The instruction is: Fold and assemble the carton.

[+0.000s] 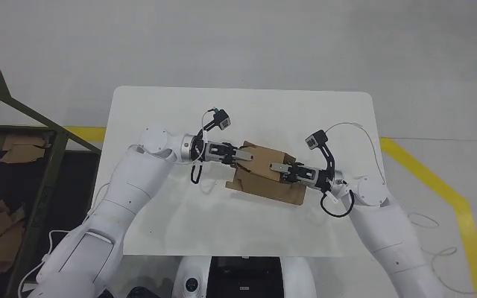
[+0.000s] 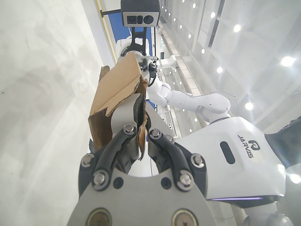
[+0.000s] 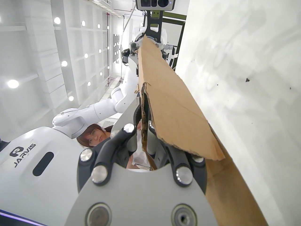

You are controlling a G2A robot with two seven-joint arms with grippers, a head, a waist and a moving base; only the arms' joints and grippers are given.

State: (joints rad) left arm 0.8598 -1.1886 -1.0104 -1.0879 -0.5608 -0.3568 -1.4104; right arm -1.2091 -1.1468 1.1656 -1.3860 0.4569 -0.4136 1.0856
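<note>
left claw: clamped on box edge | right claw: clamped on other edge | box: over table middle

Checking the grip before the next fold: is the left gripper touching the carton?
Touching. The left wrist view shows the left gripper shut on the carton, with the carton's ragged edge pinched between its jaws.

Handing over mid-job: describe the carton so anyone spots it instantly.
Find the white table. Near its middle, between the arms, is the carton, clamped at opposite ends by the left pincer and right pincer. Unlike its white surroundings, it's brown cardboard.
</note>
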